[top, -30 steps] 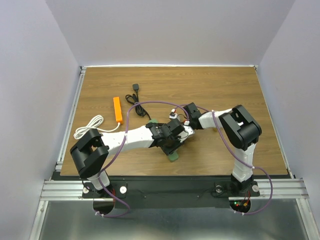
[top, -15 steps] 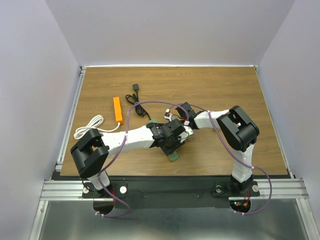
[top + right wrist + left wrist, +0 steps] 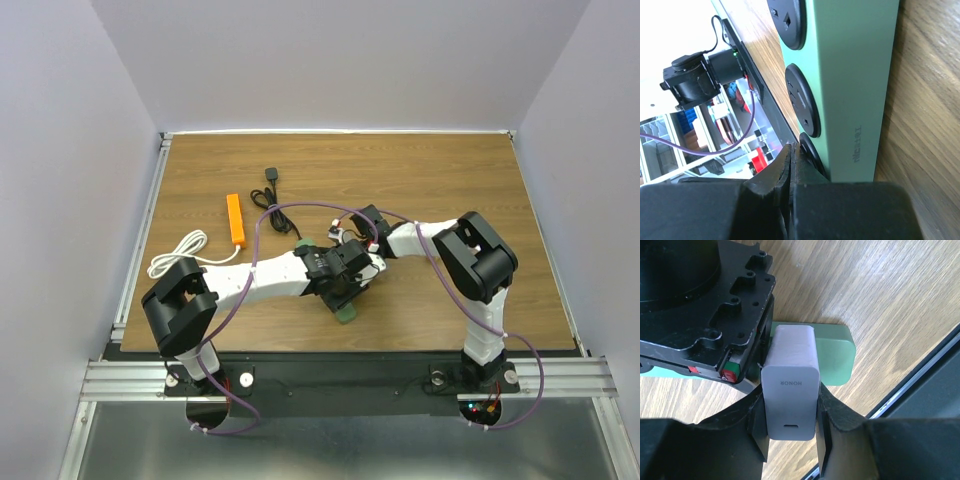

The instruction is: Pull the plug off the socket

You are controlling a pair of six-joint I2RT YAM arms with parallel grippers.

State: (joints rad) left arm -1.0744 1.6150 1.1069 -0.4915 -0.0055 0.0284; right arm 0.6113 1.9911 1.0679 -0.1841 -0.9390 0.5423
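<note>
The socket (image 3: 345, 312), a long pale-green power strip, lies slanted on the wooden tabletop (image 3: 450, 170) near its front middle. In the top view it is mostly hidden under the 2 wrists that meet above it, so only its 2 ends show. The left arm (image 3: 250, 282) reaches in from the left and the right arm (image 3: 420, 238) from the right. In the left wrist view the plug (image 3: 790, 385), a white block charger marked HONOR, sits in the socket (image 3: 836, 356) close to its rounded end. The left jaws hold it, with 1 dark finger (image 3: 756, 415) pressed against each side of the white body. The black housing of the right arm sits just beside the plug on its far side. In the right wrist view the socket (image 3: 850, 75) fills the upper frame with 3 round black outlets (image 3: 799, 100) in a row. The right jaws are narrow, their tips all but touching with nothing visible between them, right against the strip beside the nearest outlet. Farther back on the left, well apart from the socket, lies an orange power strip (image 3: 236, 220) with a white cord (image 3: 178, 255); a coiled black cord (image 3: 272, 188) runs to the socket's back end.
</note>
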